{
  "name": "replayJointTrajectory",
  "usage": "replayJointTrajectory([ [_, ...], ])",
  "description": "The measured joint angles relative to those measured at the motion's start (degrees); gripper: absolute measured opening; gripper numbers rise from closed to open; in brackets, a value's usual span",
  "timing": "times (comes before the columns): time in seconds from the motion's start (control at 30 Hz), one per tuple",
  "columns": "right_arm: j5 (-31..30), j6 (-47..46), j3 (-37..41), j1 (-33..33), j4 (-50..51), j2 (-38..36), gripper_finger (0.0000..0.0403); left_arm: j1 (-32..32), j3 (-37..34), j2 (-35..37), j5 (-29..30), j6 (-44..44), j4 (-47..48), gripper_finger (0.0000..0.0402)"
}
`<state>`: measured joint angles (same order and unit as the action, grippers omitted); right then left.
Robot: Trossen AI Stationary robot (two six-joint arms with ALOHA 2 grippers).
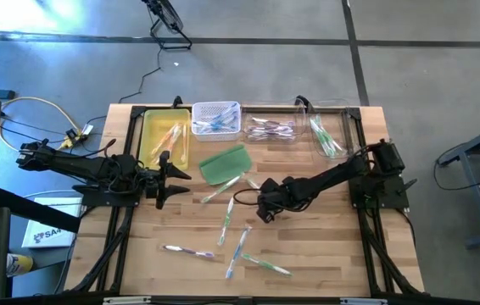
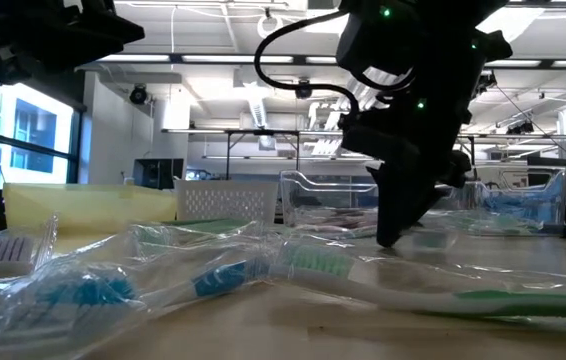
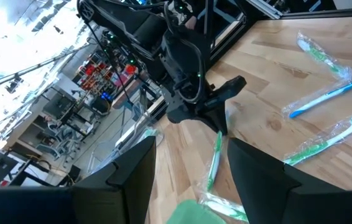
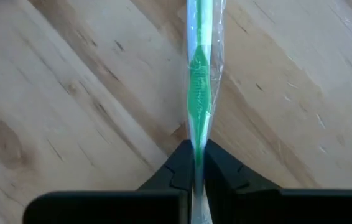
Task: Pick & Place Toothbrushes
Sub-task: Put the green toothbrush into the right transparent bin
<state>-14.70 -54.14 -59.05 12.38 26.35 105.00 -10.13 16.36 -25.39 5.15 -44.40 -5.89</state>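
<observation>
Mid-task: the right end effector (image 4: 194,163) is clamped on a green wrapped toothbrush (image 4: 198,93) lying on the tabletop (image 1: 325,246) — not yet lifted. The left end effector (image 1: 165,178) waits, fingers apart, empty. Several loose toothbrushes (image 1: 227,246) remain; the bins (image 1: 216,119) are partly filled.

We see two black jointed arms, left arm (image 1: 96,169) and right arm (image 1: 333,178), with looping black cables, small green lights and flat dark fingers (image 4: 179,171).
</observation>
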Motion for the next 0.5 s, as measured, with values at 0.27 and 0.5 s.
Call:
replayJointTrajectory([
  [0.27,-3.0,2.1,0.0,0.0,3.3,-6.4,0.0010,0.0,0.0,0.0,0.0,-0.1,0.0,0.0194],
  [0.5,-12.2,-1.1,0.0,-0.2,16.8,-16.7,0.0010,0.0,0.0,0.0,0.0,-0.2,0.0,0.0194],
])
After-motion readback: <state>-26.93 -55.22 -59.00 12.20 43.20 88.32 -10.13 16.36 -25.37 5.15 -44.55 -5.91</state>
